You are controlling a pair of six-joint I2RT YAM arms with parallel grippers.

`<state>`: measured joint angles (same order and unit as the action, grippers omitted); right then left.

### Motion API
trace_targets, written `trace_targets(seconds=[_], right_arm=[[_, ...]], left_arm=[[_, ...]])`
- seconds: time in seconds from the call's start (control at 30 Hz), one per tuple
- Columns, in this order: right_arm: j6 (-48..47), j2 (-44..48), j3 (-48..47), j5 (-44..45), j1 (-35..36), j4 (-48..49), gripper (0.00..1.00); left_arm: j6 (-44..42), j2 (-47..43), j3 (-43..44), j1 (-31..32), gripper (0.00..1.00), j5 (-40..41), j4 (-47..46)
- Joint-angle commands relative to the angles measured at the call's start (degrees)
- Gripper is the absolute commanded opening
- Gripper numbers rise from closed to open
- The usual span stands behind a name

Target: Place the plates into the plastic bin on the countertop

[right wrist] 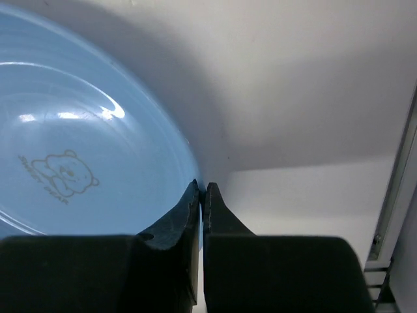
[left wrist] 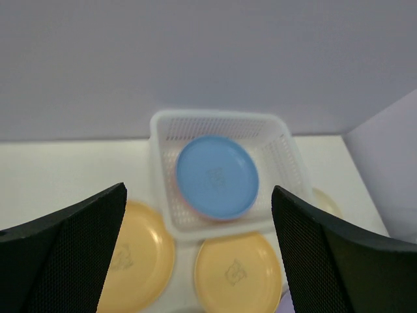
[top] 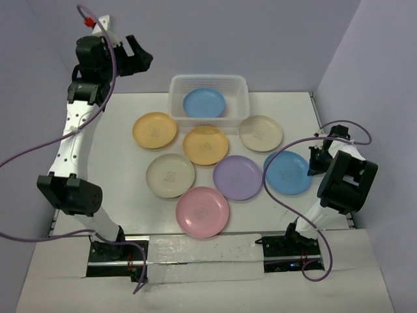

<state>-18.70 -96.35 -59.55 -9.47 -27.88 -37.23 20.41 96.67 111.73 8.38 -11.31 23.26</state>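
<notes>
The plastic bin [top: 176,103] stands at the back of the countertop [top: 117,163] with a blue plate [top: 204,102] in it. Seven plates lie in front: two yellow-orange [top: 154,130] [top: 205,145], two cream [top: 260,133] [top: 170,175], a lavender [top: 238,177], a pink [top: 202,211] and a blue plate [top: 287,172]. My right gripper [top: 316,160] is shut on the right rim of that blue plate [right wrist: 78,150], its tips [right wrist: 202,189] pinching the edge. My left gripper [top: 140,59] is open and empty, raised high left of the bin [left wrist: 163,130].
Pale lavender-grey walls [top: 365,72] close in the countertop at the back and both sides. A metal edge strip [right wrist: 397,189] runs just right of my right gripper. A purple cable [top: 26,156] hangs off the left arm.
</notes>
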Motion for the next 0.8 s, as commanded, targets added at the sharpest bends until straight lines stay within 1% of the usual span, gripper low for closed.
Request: trace_targets(seconds=[0.0, 0.1, 0.27, 0.37, 0.5, 0.57, 0.63, 0.67, 0.7, 0.77], right_arm=[[-1.29, 0.11, -3.49, 1.13, 0.28, 0.66, 0.00], [-1.84, 2.66, -7.43, -0.96, 0.28, -2.62, 0.00], [-2.91, 6.39, -14.12, -5.30, 0.31, -8.22, 0.00], [-3.80, 8.89, -17.87, -8.19, 0.28, -12.33, 0.00], [-2.47, 12.16, -22.74, -14.70, 0.27, -15.35, 0.00], [0.92, 12.15, -26.60, -16.65, 0.91, -15.45, 0.00], [7.60, 11.52, -30.80, -18.01, 2.81, -12.04, 0.00], [8.31, 11.23, -32.02, -17.70, 4.15, -11.65, 0.00], [11.80, 10.77, -33.11, -16.63, 5.87, -8.93, 0.00], [17.83, 7.99, -36.19, -12.18, 14.31, -3.87, 0.00]], left_arm=[[-2.30, -4.91, -9.85, -3.71, 0.97, -7.06, 3.07], [-3.83, -9.50, -18.36, -6.90, 0.97, -8.24, 2.52], [-5.52, -14.50, -26.66, -8.52, 0.96, -7.99, 1.00], [-5.82, -16.07, -29.89, -10.48, 0.97, -7.94, 0.39], [-5.64, -17.25, -33.18, -12.77, 0.99, -9.01, -0.11], [-5.82, -17.57, -34.38, -13.21, 0.99, -8.37, -0.28], [-5.74, -18.04, -36.10, -13.76, 0.99, -7.34, -0.94], [-5.66, -18.24, -36.96, -13.97, 0.99, -6.88, -1.24], [-5.57, -18.42, -37.73, -14.21, 0.99, -6.52, -1.63], [-5.02, -18.85, -40.21, -14.67, 0.99, -4.61, -2.35]])
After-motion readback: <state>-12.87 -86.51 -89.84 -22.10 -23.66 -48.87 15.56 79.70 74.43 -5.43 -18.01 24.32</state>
